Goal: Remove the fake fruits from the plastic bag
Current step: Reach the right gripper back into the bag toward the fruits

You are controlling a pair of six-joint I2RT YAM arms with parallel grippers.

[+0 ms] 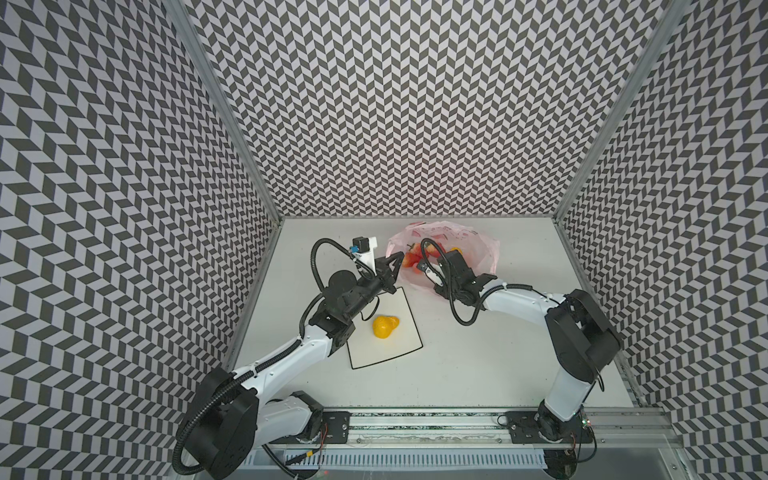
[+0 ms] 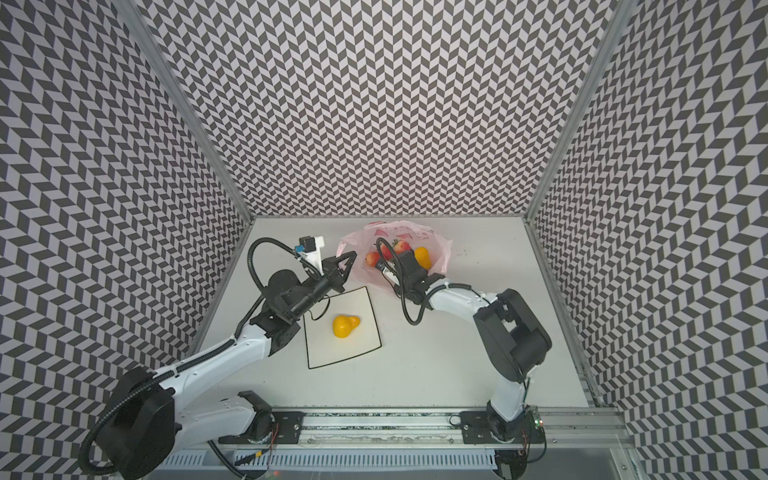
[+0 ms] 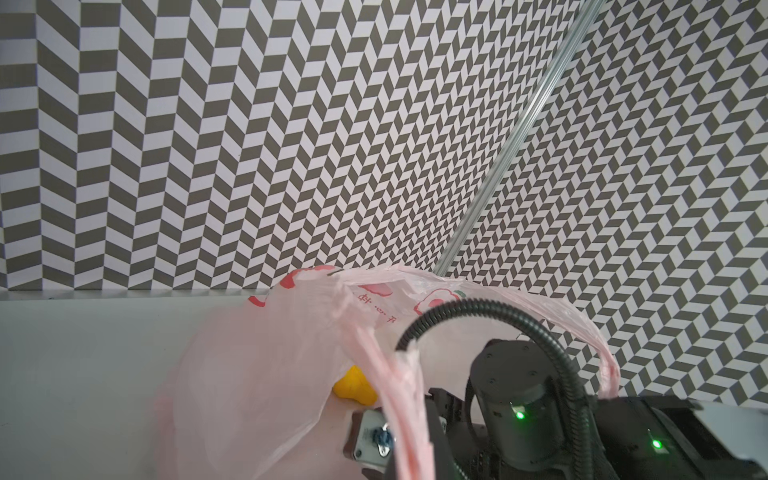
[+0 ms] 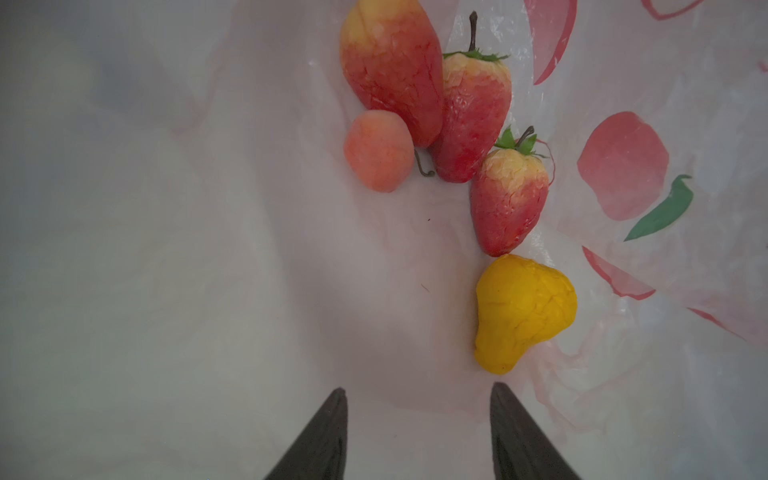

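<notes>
The left arm (image 1: 286, 355) stretches over the plate (image 1: 395, 349), jaws clamped on the lifted edge of the plastic bag (image 1: 478, 245). The right arm (image 1: 523, 303) bends into the bag, jaws apart and empty near a yellow pear (image 4: 523, 311) and strawberries (image 4: 507, 199); another pear (image 1: 385, 327) lies on the plate.

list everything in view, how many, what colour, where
thin crinkly plastic bag: one, translucent pale pink with red prints, far side of the table
glossy toy pears: two, yellow, one on the plate, one in the bag
toy strawberries: two, red with green leaves, in the bag
toy apple: one, red-yellow, in the bag
small toy peach: one, pink, in the bag beside the apple
square plate: one, white with black rim, on the table by the left arm
table: one, pale grey, under everything
chevron walls: three, black and white, around the table
left gripper: one, black, shut on the bag's handle
right gripper: one, black, open, empty, inside the bag
</notes>
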